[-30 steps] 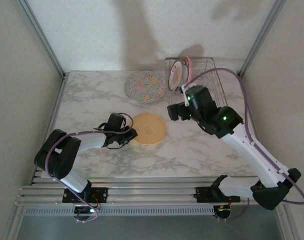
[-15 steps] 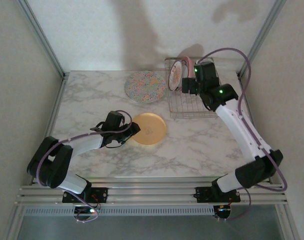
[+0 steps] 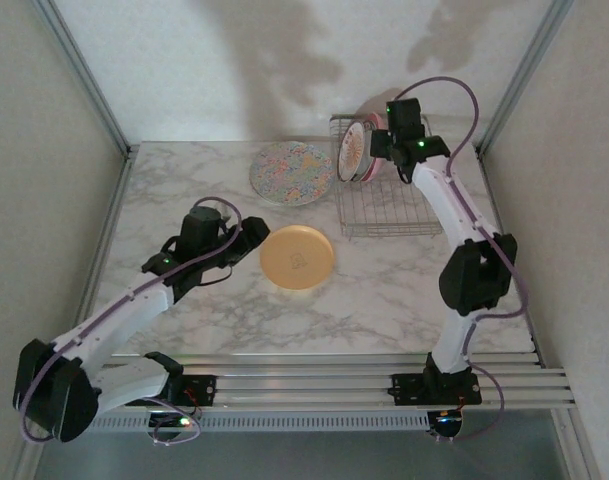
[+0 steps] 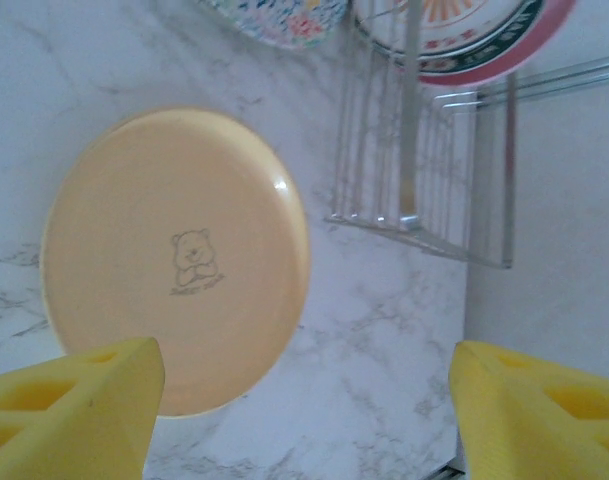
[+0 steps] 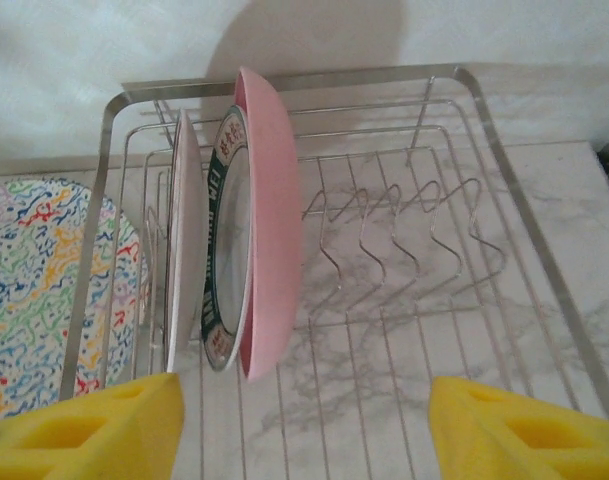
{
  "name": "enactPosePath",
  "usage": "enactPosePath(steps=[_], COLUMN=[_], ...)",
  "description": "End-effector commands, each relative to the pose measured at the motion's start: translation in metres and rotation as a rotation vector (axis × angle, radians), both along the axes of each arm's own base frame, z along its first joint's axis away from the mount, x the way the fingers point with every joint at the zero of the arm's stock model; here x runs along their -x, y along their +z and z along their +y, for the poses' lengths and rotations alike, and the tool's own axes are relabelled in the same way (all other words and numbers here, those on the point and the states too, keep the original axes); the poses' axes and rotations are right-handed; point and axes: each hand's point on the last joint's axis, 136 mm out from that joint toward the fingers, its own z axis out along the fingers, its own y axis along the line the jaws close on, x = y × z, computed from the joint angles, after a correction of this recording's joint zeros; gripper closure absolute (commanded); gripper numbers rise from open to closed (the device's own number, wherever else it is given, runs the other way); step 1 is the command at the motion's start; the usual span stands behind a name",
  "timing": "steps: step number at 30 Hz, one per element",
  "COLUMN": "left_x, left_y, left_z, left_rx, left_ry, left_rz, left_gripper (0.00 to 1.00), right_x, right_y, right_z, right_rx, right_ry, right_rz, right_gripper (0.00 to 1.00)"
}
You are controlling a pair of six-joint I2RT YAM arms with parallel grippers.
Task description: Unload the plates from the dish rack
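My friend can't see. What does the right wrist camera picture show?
Three plates stand on edge in a silver wire dish rack: a pale plate, a dark-rimmed plate and a pink plate. The right tool hangs open in front, and a speckled plate lies flat left of the rack.

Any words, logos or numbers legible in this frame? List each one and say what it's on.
No text here can be read outright.
Orange-yellow plate: a short line of writing under a small bear drawing, too blurred to read.
Dark-rimmed plate standing in the dish rack: pale characters around the dark rim, too small to read.
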Motion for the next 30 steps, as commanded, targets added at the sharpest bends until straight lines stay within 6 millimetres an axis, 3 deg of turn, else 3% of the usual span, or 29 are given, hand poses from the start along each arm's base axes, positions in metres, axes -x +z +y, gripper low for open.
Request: enactPosePath(steps=[1, 5, 10, 17, 24, 30], left_x=[0.003, 0.005, 0.008, 0.007, 0.003, -0.002], left_y=[0.029, 0.059, 0.074, 0.078, 0.081, 0.081], left_z=[0.004, 0.008, 0.012, 0.016, 0.018, 0.017], left_rx=[0.032, 0.074, 0.088, 0.092, 0.099, 0.101], left_ry=[0.029, 0.040, 0.051, 0.063, 0.065, 0.061], left_rz=[-0.051, -0.133, -0.175, -0.185, -0.189, -0.185], left_gripper=[0.25, 0.24, 0.24, 0.24, 0.24, 0.24], right_x=[-0.026, -0.048, -0.070, -0.087, -0.093, -0.096], right_y=[0.002, -0.013, -0.025, -0.039, -0.047, -0.053], right_z=[0.007, 0.009, 0.007, 0.003, -0.003, -0.005], right_rx=[-0.034, -0.032, -0.020, -0.004, 0.010, 0.026], right_ry=[0.032, 0.027, 0.009, -0.013, -0.031, -0.033], right_rz=[-0.035, -0.026, -0.017, -0.001, 0.008, 0.019], right_gripper=[0.38, 0.42, 0.46, 0.51, 0.61, 0.64])
